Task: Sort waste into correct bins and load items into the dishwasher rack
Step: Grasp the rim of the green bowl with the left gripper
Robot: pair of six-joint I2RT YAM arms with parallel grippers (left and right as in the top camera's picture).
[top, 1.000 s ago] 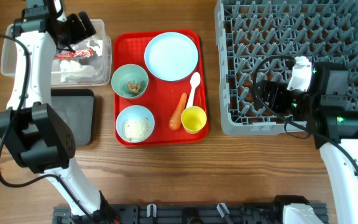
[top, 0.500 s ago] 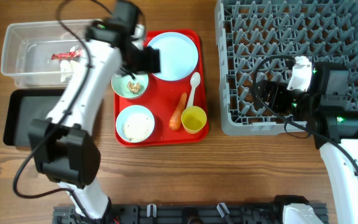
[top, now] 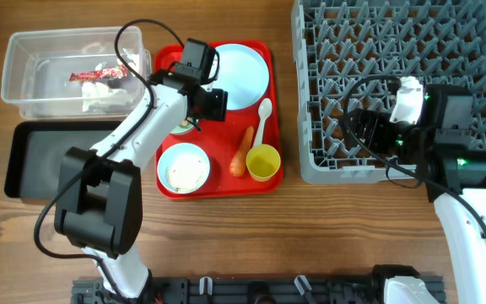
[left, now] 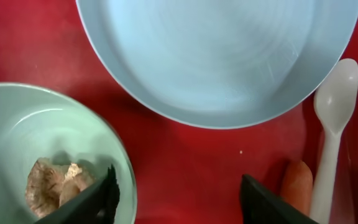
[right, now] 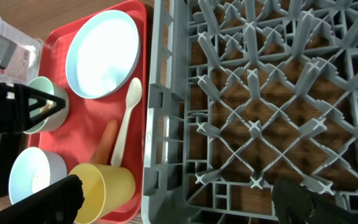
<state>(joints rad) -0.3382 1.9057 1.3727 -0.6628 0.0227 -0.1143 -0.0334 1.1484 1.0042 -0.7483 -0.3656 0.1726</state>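
Hovering above the bowl (left: 17,124), the left gripper (left: 179,186) is partly open, fingers (left: 98,202) empty; the brown scrap (left: 55,186) is lying just outside one finger.

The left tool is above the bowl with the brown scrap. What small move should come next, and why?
Probably shift the left tool slightly toward the bowl, then lower it. Its jaws stand open, but one finger is at the brown scrap and the other over the red tray, so closing here would likely straddle the rim.
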